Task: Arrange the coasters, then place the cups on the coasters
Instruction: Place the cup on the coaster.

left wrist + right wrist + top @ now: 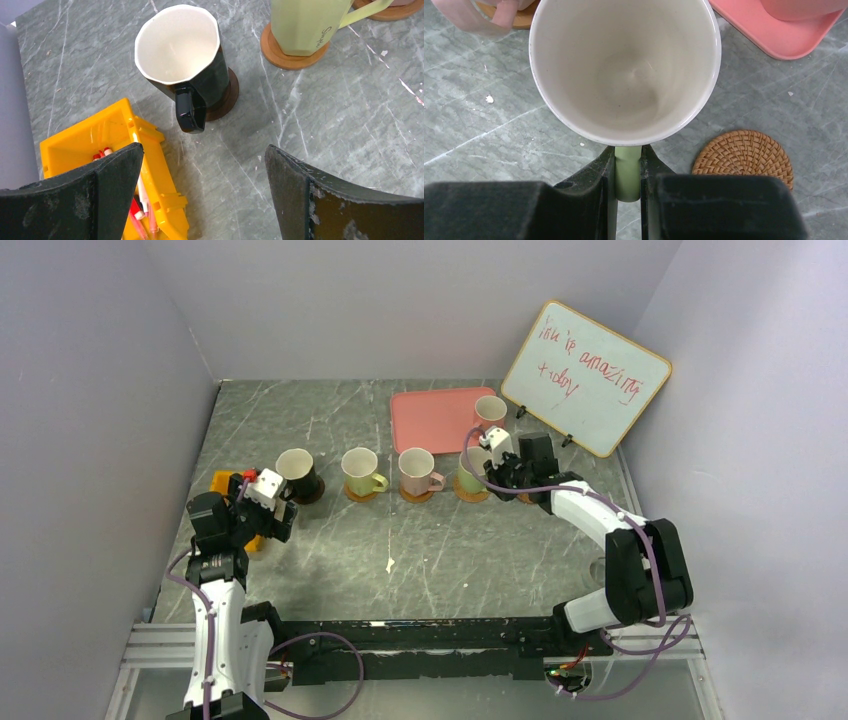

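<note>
While the right gripper (628, 152) is at the right end of the row of cups, its two fingers are clamped on the handle of a pale green cup (624, 70). The handle stands upright and is pinched between them. In the overhead view a tan edge shows under this cup. Whether the cup rests on that disc or hangs just clear of it cannot be told. In the right wrist view, a woven coaster (744, 159) lies bare on the grey table (484, 115), just beside the cup and not touching it.

The left gripper (202, 152) has its jaws spread wide and holds nothing. It hangs over the table at the left end of the row, with a yellow bin (85, 145) of pens under its left finger.

Just ahead of the left gripper, the black cup (180, 55) stands upright on the dark brown coaster (227, 97). Its handle points back toward the gripper.

The rest of the row reads as follows:
- A second green cup (360, 470) sits on a tan coaster (362, 495).
- To its right, a pink cup (415, 470) sits on another tan coaster (415, 497).

Behind the row, a second pink cup (490, 410) stands at the right edge of the pink tray (430, 420). A whiteboard (585, 375) with red writing leans at the back right.
</note>
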Available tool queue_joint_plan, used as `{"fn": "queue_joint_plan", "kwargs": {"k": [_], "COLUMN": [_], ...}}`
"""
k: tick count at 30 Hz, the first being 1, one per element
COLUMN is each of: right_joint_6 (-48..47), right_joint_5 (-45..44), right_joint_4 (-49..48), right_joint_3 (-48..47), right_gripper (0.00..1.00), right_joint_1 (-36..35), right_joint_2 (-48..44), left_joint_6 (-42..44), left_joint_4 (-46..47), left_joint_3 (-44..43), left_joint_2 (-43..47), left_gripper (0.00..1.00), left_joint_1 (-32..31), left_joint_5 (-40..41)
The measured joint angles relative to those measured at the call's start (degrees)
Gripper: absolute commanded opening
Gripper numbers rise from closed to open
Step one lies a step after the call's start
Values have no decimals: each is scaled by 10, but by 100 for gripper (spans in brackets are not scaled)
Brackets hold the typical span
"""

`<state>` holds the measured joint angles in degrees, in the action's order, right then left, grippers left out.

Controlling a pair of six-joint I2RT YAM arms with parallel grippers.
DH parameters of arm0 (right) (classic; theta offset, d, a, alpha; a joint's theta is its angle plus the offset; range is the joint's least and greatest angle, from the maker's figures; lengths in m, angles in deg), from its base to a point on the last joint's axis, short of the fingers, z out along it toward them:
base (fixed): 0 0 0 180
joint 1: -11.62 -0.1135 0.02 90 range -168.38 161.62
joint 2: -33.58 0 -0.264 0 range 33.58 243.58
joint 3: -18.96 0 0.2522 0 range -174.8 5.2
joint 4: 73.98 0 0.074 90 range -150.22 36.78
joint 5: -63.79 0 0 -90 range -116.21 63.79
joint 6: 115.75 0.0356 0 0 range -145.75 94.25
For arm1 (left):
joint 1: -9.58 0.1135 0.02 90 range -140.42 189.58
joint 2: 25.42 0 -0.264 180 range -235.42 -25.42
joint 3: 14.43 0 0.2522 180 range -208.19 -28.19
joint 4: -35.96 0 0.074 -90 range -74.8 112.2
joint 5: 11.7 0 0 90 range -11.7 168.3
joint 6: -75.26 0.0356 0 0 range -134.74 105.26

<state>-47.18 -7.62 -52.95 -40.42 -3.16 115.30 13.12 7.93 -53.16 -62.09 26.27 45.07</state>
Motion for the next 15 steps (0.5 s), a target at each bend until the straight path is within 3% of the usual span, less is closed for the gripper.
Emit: {"fn": "queue_joint_plan", "kwargs": {"k": [15], "right_joint_6": [0], "right_joint_5": [0], "right_joint_4": [-6], "right_joint_3": [6], "right_gripper": [0], "right_joint_1": [0], "right_joint_2": [10], "left_joint_6": [0], "left_joint_4": [0], "left_joint_3": [0], "left_joint_2": [-5], "left_gripper": [96], "left_joint_1": [0], "left_joint_5": [0]}}
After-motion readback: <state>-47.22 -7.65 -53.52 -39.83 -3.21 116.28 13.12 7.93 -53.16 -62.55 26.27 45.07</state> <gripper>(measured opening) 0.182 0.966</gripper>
